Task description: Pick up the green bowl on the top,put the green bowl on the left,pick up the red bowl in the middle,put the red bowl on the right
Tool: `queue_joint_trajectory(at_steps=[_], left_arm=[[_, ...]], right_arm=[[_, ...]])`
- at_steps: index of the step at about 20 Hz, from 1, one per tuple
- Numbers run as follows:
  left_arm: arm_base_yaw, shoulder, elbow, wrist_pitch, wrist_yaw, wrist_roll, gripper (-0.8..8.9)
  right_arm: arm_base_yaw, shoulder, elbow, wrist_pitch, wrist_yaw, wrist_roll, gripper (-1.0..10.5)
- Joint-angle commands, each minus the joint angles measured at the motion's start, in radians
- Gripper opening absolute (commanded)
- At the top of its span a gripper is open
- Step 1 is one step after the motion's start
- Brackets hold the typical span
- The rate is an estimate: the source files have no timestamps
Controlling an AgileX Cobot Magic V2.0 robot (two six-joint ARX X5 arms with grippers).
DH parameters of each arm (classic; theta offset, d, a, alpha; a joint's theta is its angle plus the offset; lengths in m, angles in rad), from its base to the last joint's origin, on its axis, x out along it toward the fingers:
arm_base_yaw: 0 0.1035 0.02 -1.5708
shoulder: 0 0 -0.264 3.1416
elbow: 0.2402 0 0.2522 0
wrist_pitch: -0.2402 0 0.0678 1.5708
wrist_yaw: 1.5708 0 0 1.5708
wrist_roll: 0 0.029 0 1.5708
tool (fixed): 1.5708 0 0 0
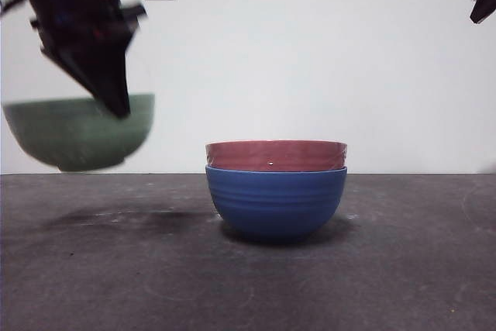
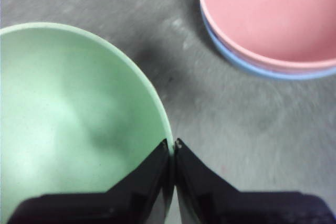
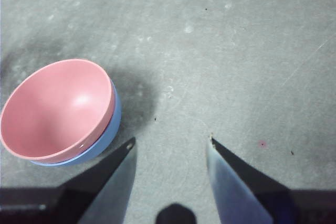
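Green bowl (image 1: 77,131): airborne at left, rim pinched by left gripper (image 2: 173,148); unplaced.
Red bowl (image 1: 276,154): nested, untouched.
Right gripper (image 3: 170,145): spread, waiting.

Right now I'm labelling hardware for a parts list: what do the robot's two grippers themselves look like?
The left gripper has two black jaws, flat wedge-shaped blades tapering to points, matte with sharp straight edges. The right gripper has the same pair of black pointed wedges, their inner faces catching a greyish sheen, with a small dark rounded part between their bases. In the front view the arm is a dark, blurred bulk; no cables or markings can be made out.
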Motion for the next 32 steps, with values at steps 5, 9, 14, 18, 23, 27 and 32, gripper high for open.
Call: queue_joint_trajectory(at_steps=[5,9,14,18,23,27,32], left_arm=[[0.007,0.135,-0.046,0.124,0.155,-0.005,-0.09],[0.007,0.189,-0.046,0.106,0.147,-0.005,0.1],[0.008,0.16,-0.008,0.042,0.114,-0.006,4.4],[0.008,-0.006,0.043,-0.039,0.13,-0.019,4.4],[0.081,-0.287,0.043,-0.107,0.295,-0.068,4.36],[0.242,-0.457,0.043,-0.216,0.408,-0.092,4.36],[0.451,-0.552,0.043,-0.32,0.412,-0.079,4.36]], right_arm=[[0.002,0.009,0.003,0.004,-0.002,0.017,2.2],[0.002,0.009,0.003,0.004,-0.002,0.017,2.2],[0.034,0.009,0.003,0.031,-0.015,0.015,2.2],[0.15,0.039,0.054,0.063,-0.078,-0.026,2.2],[0.36,0.228,0.27,-0.06,-0.069,-0.135,2.2],[0.516,0.426,0.431,-0.179,0.039,-0.224,2.2],[0.627,0.63,0.487,-0.224,0.085,-0.232,2.2]])
